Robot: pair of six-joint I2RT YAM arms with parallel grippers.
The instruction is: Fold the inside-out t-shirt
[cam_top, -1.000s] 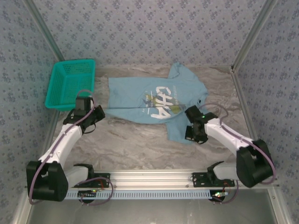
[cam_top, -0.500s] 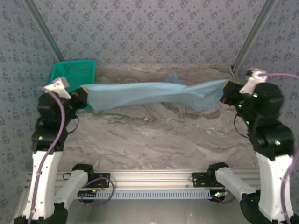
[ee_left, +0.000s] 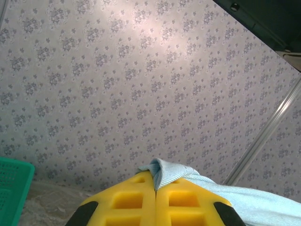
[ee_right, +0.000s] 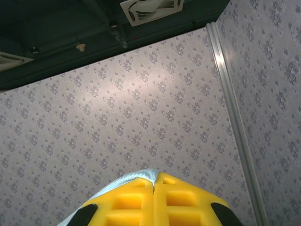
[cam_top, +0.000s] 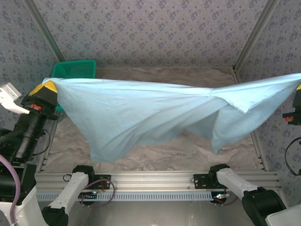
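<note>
The inside-out t-shirt (cam_top: 150,113) is light blue and hangs in the air, stretched wide between both arms high above the table. My left gripper (cam_top: 45,87) holds its left corner at the left side of the top view. In the left wrist view the left gripper (ee_left: 155,181) is shut, with a fold of the t-shirt (ee_left: 171,172) pinched between its yellow fingers. My right gripper (cam_top: 298,88) is at the right edge, holding the other corner. In the right wrist view the right gripper (ee_right: 154,181) is shut on a hem of the t-shirt (ee_right: 136,175). The cloth sags in the middle.
A teal mesh basket (cam_top: 75,68) stands at the back left, partly behind the cloth, and its corner (ee_left: 11,188) shows in the left wrist view. Marbled table (cam_top: 188,150) lies below. Patterned walls enclose three sides. The metal rail (cam_top: 155,181) runs along the near edge.
Both arms rose from the table with the t-shirt gripped. It went from lying flat, to a taut band, to a wide sheet held high near the camera.
</note>
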